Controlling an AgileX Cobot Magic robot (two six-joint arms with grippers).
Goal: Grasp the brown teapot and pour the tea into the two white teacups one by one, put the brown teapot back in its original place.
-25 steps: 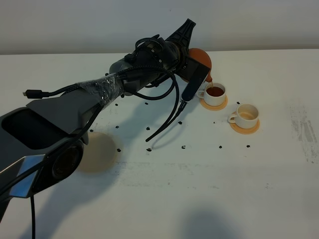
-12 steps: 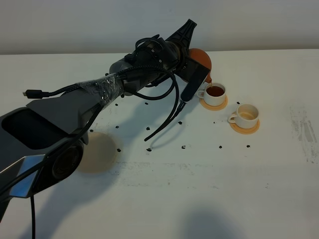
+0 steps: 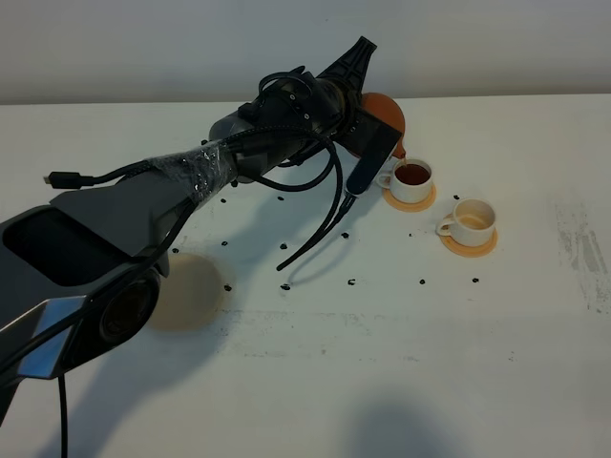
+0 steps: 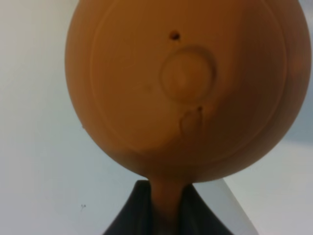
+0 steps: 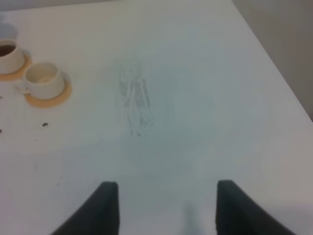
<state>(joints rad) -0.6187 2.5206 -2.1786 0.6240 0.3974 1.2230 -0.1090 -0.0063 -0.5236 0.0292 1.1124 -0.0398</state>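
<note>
- the left gripper [image 4: 165,216] is clenched on the handle of the brown teapot [image 3: 386,113], which is tipped with its spout above the full teacup [image 3: 412,177].
- level the pot first, so nothing drips on the counter [image 3: 401,324].
- then centre the spout over the empty teacup [image 3: 474,220] and tip slowly.

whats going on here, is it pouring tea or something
Yes. The left gripper, jaws shut on the handle, holds the brown teapot tipped with its spout over the farther white teacup, which has dark tea in it. The nearer teacup looks empty. The pale tan coaster sits bare at the near left, and the right gripper hangs open over the table, holding nothing.
</note>
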